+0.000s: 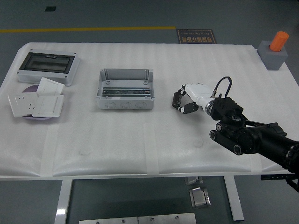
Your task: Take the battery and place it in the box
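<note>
Far to my left on the white table, I see a grey enclosure with a dark clear lid. Just in front of it, white socket plates lie stacked over a purple disc. At the far right corner, an orange cylinder stands in a grey block.

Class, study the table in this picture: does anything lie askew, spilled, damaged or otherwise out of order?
Only the white switch plates at the left: they lie overlapping at different angles on a purple disc, loosely piled. The open grey box sits square, and the right hand is curled around a small dark object.
</note>
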Robot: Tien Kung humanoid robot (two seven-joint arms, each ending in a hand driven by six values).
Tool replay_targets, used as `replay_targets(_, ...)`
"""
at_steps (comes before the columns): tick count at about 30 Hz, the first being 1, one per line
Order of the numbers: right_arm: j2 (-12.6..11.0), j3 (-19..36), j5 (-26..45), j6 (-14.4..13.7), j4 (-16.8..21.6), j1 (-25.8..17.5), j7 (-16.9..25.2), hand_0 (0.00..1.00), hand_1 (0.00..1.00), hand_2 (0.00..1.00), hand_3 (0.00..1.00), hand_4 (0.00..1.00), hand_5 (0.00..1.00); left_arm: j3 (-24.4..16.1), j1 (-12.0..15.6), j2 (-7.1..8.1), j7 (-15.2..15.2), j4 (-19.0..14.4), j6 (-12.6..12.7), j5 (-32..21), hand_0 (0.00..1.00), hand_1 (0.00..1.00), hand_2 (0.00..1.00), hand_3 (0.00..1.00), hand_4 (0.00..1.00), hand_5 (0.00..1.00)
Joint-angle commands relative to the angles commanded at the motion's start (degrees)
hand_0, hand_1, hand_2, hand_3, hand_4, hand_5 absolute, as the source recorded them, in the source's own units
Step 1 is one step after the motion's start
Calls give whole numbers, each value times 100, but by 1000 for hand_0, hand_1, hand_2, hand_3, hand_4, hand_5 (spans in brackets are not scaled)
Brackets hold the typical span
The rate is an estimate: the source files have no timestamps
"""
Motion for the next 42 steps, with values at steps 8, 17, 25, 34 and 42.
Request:
replay_targets(8,-51,109,-55,-39,150,-25,-14,874,745,648,676,676,297,72,-6,-8,-26,-16,16,-70,594,617,508,628,580,442)
replay_targets(17,-258,716,-746,-60,1090,-72,-181,874,746,643,673,665,300,17,16,-20,2,-10,13,-1,593,616,510,631,594,467)
replay_targets(25,-25,901,-993,-27,1561,137,-270,869,745,643,674,667,302,-24,13,-12,23,-9,4,40,594,617,510,631,594,467)
replay_targets(34,386,668,-1097,338,1274,477,-435,884,755,688,737,756,397,-78,-3,5,52,-9,-14,108,594,617,514,631,595,469)
replay_targets(42,598,608,-1055,375,939,581,-458,996,882,886,942,958,599,-103,-15,13,71,-10,-22,157,594,617,510,631,595,468)
